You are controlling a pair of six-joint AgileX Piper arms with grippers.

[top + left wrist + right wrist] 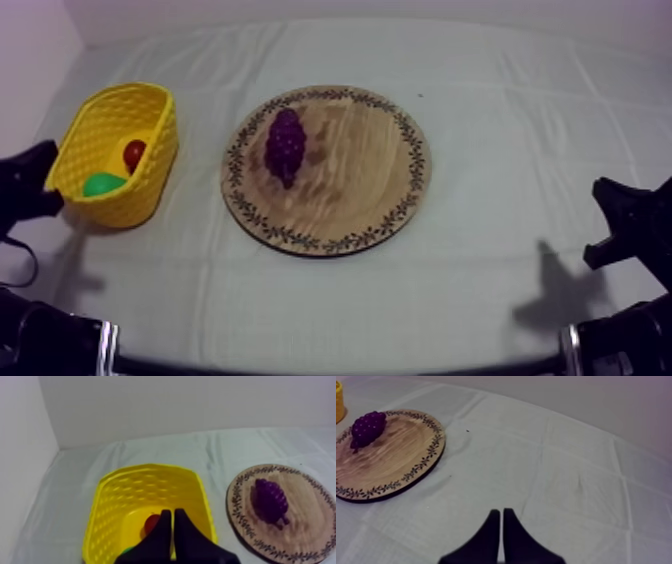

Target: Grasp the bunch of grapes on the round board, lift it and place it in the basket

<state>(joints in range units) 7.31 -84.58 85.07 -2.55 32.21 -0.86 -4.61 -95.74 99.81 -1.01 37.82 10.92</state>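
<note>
Nothing is done yet: the bunch of grapes (285, 146) lies around ten o'clock on the wooden board (370, 180), the yellow basket (152, 180) at the board's nine. My left gripper (172, 512) and right gripper (501, 511) are pinched together, empty.

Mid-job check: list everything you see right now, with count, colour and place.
basket: 1, yellow, on the cloth at my left side, beside the board
small red fruit: 1, red, inside the basket
green fruit: 1, green, inside the basket next to the red one; kind unclear
board: 1, round, wooden, patterned rim, middle of the cloth
bunch of grapes: 1, purple, on the board, toward the basket
cloth: 1, grey-white
left claw: 1, black, shut, empty, near the basket
right claw: 1, black, shut, empty, over bare cloth
</note>
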